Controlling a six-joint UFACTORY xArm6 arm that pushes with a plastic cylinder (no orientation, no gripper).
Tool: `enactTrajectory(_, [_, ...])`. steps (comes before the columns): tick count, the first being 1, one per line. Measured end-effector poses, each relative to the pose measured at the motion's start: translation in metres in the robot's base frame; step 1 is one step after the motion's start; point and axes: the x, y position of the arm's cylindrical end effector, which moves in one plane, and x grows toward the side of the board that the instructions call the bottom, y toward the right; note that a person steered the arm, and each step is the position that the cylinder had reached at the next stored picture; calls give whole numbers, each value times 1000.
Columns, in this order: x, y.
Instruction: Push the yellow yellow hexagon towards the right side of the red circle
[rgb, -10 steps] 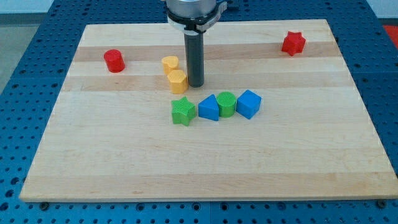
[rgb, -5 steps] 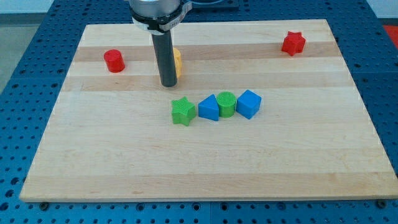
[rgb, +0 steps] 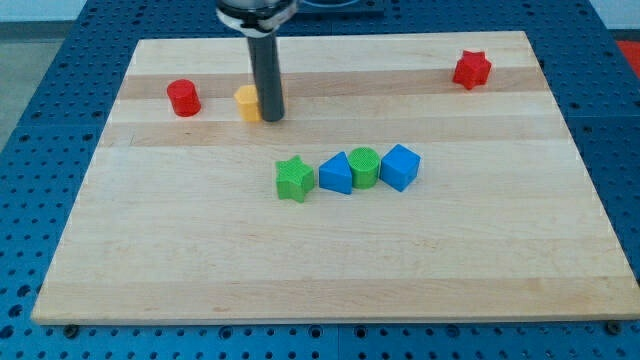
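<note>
Yellow block (rgb: 246, 103) touches my tip (rgb: 272, 119) on wooden board (rgb: 320, 260).

My tip (rgb: 271, 119) touches the yellow block (rgb: 247, 103) (its right side).

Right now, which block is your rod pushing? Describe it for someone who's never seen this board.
On the wooden board, look just below the top strip. Right of the red cylinder sits a yellow block, pressed against my tip on its left. It is the only yellow piece showing.

Straight dark grey rod, silver-and-black collar above, my tip (rgb: 271, 119) blunt
</note>
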Motion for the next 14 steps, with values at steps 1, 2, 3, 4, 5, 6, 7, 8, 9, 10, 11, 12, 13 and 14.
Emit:
enactTrajectory(1, [0, -22])
enactTrajectory(2, [0, -24])
enactTrajectory(3, [-1, -29])
enactTrajectory(4, [-13, -34])
enactTrajectory(5, [-13, -33])
enactTrajectory(6, [14, 1])
enactTrajectory(7, [22, 46])
enactTrajectory(8, [-12, 54])
enactTrajectory(9, [-38, 54])
enactTrajectory(10, [-42, 40])
enactTrajectory(11, [-42, 10])
enactTrajectory(12, [-42, -2])
enactTrajectory(13, [-32, 18])
enactTrajectory(14, [-1, 17])
